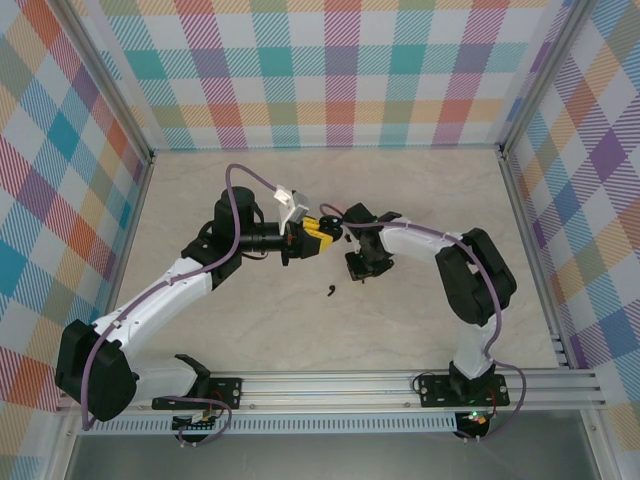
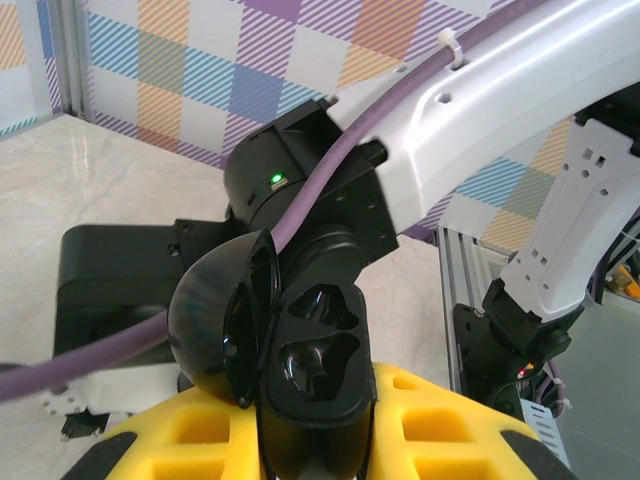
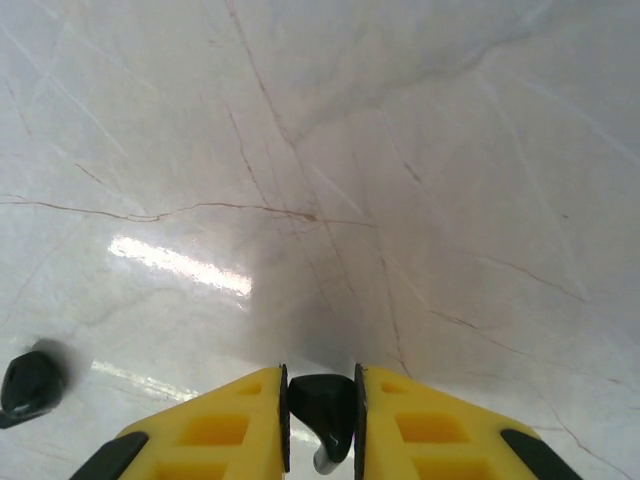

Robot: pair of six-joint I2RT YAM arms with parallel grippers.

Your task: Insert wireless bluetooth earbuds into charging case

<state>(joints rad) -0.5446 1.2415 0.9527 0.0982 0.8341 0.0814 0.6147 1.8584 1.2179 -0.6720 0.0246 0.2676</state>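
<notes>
Clearly, the right claw (image 3: 321, 395) is pinching 1 glossy black earbud (image 3: 322, 415), a tiny rounded comma shape with a short stem, between its yellow fingers (image 3: 230, 430) over the pale, veined, marble-like surface (image 3: 400, 200), while a 2nd black earbud (image 3: 30, 384) is lying on that surface nearby. The left claw (image 2: 315, 425) is clamping the smooth black charging case (image 2: 312, 370) in the air, its domed lid (image 2: 205, 320) hinged open and 2 moulded hollows (image 2: 318, 310) exposed.

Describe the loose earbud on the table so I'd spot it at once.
On the table, look just left of the right gripper. The loose earbud is a tiny black comma lying alone; the other earbud is pinched in that gripper.
</notes>
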